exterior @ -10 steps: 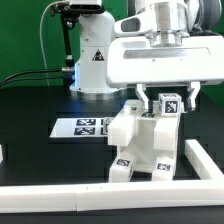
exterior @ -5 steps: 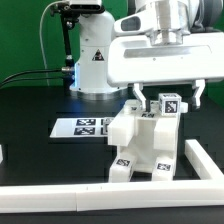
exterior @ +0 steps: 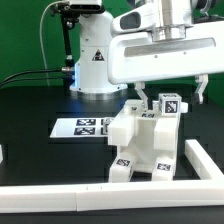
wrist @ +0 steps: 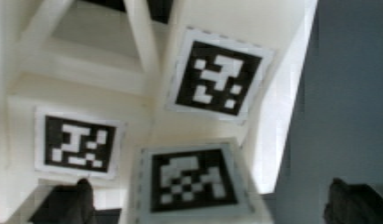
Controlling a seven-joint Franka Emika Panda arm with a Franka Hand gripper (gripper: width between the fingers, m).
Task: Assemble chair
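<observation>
The partly built white chair (exterior: pixel 143 142) stands on the black table, right of centre in the exterior view, with marker tags on several faces. Its topmost tagged block (exterior: pixel 168 104) sits at the upper right. My gripper (exterior: pixel 171 93) hovers just above that block, jaws wide open and empty, one finger (exterior: pixel 140 97) on each side of it. In the wrist view the chair's tagged white faces (wrist: pixel 214 80) fill the picture. My gripper (wrist: pixel 209 205) shows only as two dark fingertips (wrist: pixel 63 203) far apart, touching nothing.
The marker board (exterior: pixel 83 127) lies flat to the exterior view's left of the chair. A white rail (exterior: pixel 70 197) runs along the table's front, with a wall (exterior: pixel 202 160) at the right. The robot base (exterior: pixel 92 60) stands behind.
The jaws have spread wider, the finger on the exterior view's right moving outward, and the hand has risen slightly above the chair. The chair has not moved.
</observation>
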